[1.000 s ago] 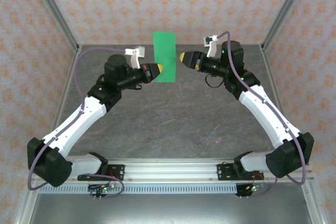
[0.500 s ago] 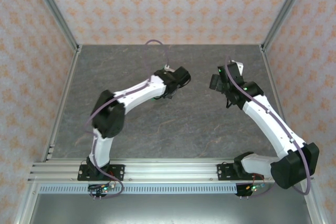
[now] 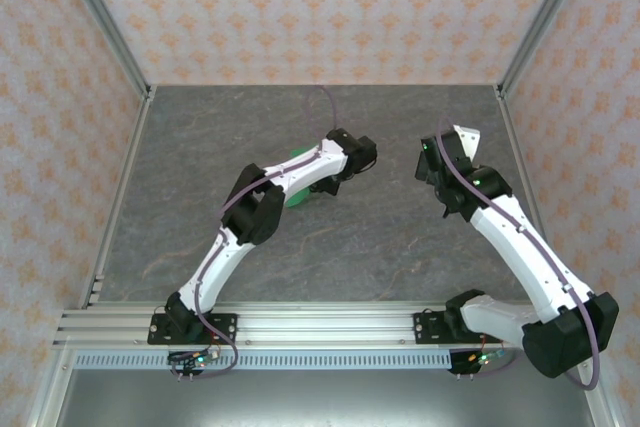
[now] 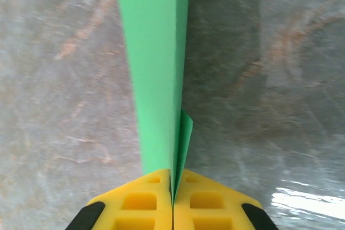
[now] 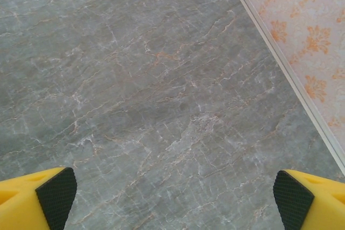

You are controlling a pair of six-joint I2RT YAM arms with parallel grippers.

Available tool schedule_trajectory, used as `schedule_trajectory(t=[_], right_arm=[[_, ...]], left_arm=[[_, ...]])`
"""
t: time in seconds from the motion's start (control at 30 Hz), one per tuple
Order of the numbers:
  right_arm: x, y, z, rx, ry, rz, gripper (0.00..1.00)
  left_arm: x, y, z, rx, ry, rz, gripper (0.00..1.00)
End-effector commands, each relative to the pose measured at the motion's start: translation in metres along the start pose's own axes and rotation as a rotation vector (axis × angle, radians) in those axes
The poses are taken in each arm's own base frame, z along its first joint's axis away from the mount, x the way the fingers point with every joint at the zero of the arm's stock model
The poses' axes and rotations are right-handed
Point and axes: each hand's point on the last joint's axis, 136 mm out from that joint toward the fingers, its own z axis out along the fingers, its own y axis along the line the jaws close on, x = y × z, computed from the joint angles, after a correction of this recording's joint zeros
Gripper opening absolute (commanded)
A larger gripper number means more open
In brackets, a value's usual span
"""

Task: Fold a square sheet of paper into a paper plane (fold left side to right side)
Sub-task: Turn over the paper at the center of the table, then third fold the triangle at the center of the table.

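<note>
The square sheet of paper (image 4: 156,79) is bright green and folded lengthwise. It runs straight out from my left gripper (image 4: 173,187) over the grey table. That gripper's yellow jaws are shut on the paper's near end. In the top view, bits of the green paper (image 3: 294,197) peek out from under the left forearm near the table's middle. My right gripper (image 5: 175,197) is open wide, one black pad (image 5: 56,195) at the left and the other at the right. Between them lies bare table. The right arm's wrist (image 3: 447,167) hangs right of the paper, apart from it.
The grey marble tabletop (image 3: 400,247) is bounded by patterned walls with metal corner posts (image 3: 110,37). The right wall's foot (image 5: 280,63) runs close by in the right wrist view. An aluminium rail (image 3: 320,322) carries both arm bases at the near edge.
The right gripper has let go of the paper, opened wide and drawn off to the right. The left arm has swung the paper from the back down toward the table's middle.
</note>
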Motion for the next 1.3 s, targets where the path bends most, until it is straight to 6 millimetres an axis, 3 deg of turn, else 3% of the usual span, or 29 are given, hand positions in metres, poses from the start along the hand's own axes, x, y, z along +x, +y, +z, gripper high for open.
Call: schedule_trajectory(t=[0.0,0.2,0.4,0.6,0.7,0.83,0.9,1.03,1.27], right_arm=[[0.007,-0.016,-0.003,0.057,0.004,-0.036,0.97],[0.012,-0.017,-0.005,0.05,0.02,-0.049,0.98],[0.018,-0.006,-0.001,-0.006,0.042,-0.038,1.0],[0.02,0.026,0.002,-0.161,0.064,-0.047,1.0],[0.022,0.053,0.003,-0.283,0.096,-0.055,0.99],[0.029,0.105,0.008,-0.492,0.186,-0.048,0.91],[0.033,0.136,0.012,-0.606,0.241,-0.02,0.85],[0.032,0.194,0.026,-0.766,0.304,0.035,0.77],[0.035,0.272,0.078,-0.848,0.387,0.087,0.69]], left_arm=[[0.005,-0.021,-0.004,0.115,0.068,0.001,0.08],[-0.004,-0.067,-0.007,0.373,0.121,-0.028,0.1],[-0.011,-0.073,-0.016,0.477,0.122,-0.034,0.23],[-0.028,-0.058,-0.071,0.661,-0.013,-0.064,0.43],[-0.033,-0.043,-0.102,0.833,-0.069,-0.12,0.52],[-0.033,-0.005,-0.108,0.976,-0.104,-0.264,0.56],[-0.031,0.021,-0.101,1.001,-0.131,-0.337,0.58],[-0.021,0.046,-0.07,1.064,-0.112,-0.477,0.61],[-0.013,0.043,-0.027,1.15,-0.088,-0.579,0.6]])
